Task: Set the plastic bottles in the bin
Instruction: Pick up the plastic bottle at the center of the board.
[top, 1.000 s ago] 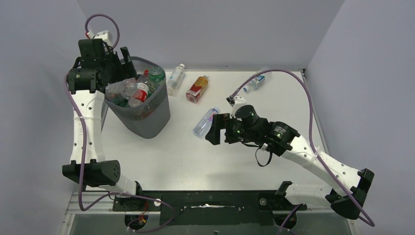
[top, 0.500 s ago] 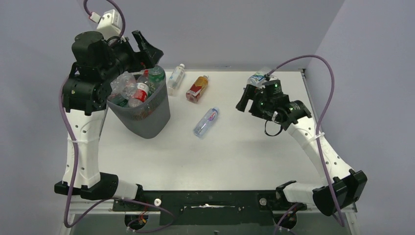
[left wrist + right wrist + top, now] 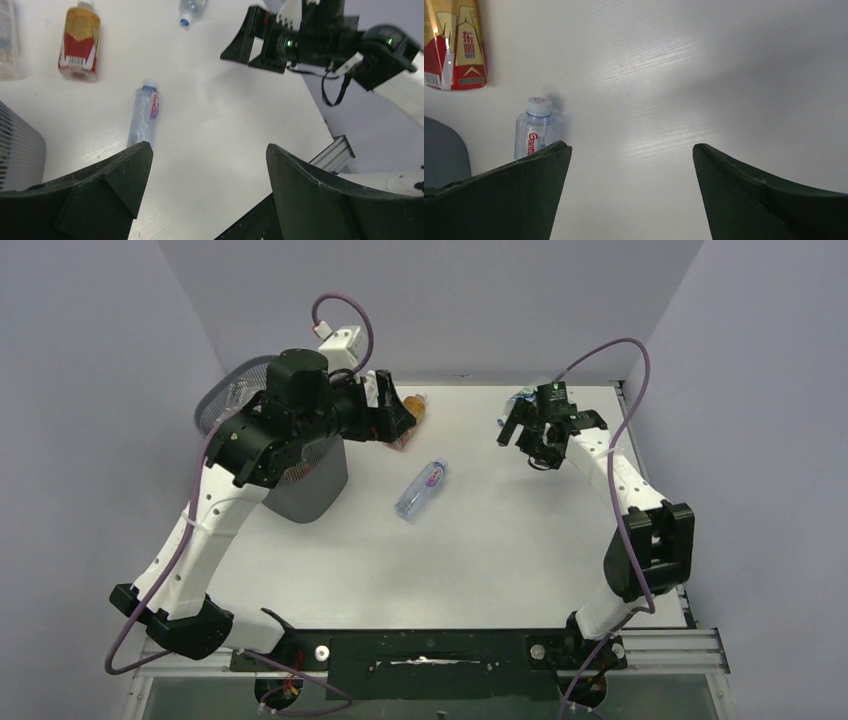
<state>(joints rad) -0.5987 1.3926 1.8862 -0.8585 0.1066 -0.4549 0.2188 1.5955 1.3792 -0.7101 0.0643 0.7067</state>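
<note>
Top external view: the dark grey mesh bin (image 3: 312,490) stands near the white worktop's (image 3: 500,540) far-left corner. The left gripper (image 3: 396,418), jaws apart and empty, hovers above an amber, red-labelled plastic bottle (image 3: 79,42). The right gripper (image 3: 515,425) likewise gapes empty near the far edge. A clear plastic bottle (image 3: 421,488) lies mid-worktop.

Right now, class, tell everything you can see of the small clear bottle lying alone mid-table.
The clear bottle is small, see-through plastic with a faint blue tint, a pale cap and a label printed in red. It looks whole, not crushed, and capped. It lies on its side on the white table, cap towards the far right, near the middle, right of the bin and apart from it. Only the table touches it.
</note>
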